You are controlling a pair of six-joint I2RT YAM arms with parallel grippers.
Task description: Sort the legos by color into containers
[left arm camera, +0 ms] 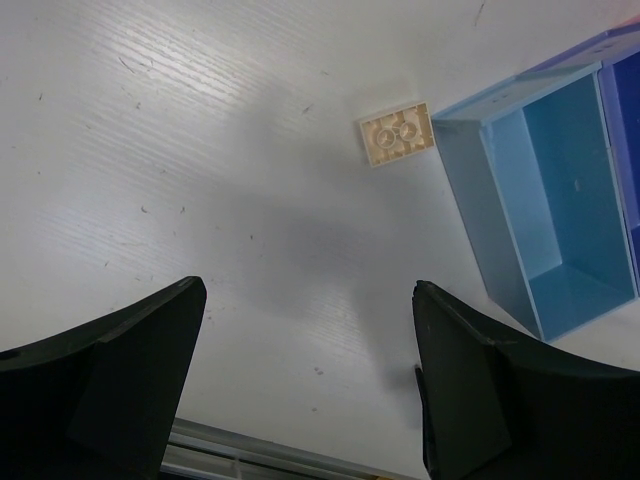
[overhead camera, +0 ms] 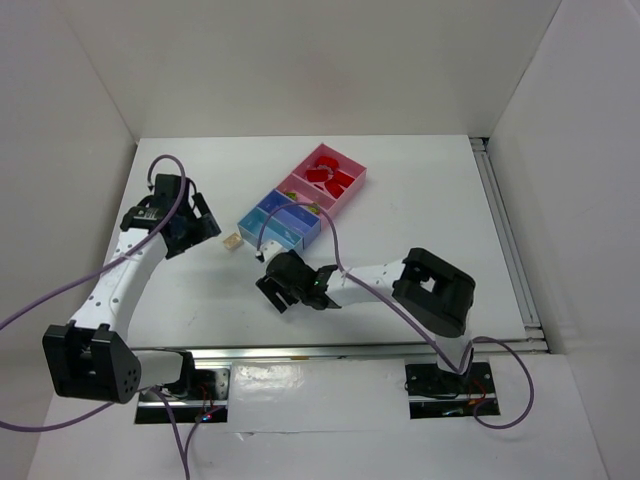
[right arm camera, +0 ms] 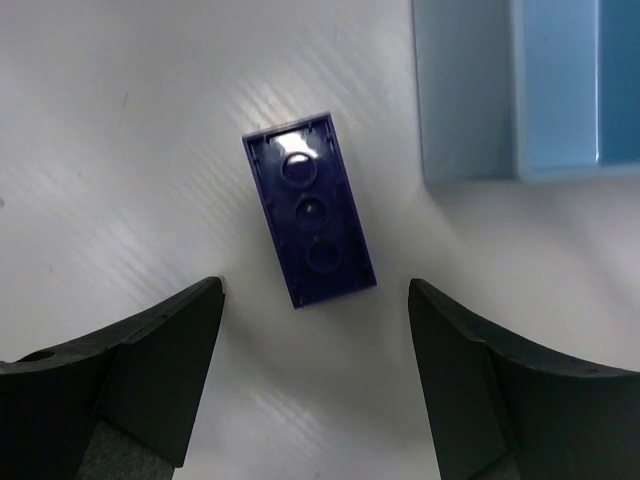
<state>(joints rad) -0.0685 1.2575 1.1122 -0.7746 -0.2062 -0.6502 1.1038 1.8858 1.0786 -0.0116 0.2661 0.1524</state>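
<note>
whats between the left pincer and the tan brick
Only bare table lies between the left pincer and the tan brick, as the left wrist view shows.

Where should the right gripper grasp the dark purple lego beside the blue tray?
From straight above, pinch the dark purple lego across its two long sides, mid-length. It lies flat on the table, hollow side up, clear of the light blue tray, its narrow width roughly in line with the open right gripper.

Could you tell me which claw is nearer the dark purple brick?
Right. The right claw hangs over the dark purple brick, open; the left claw is away near the tan brick.
</note>
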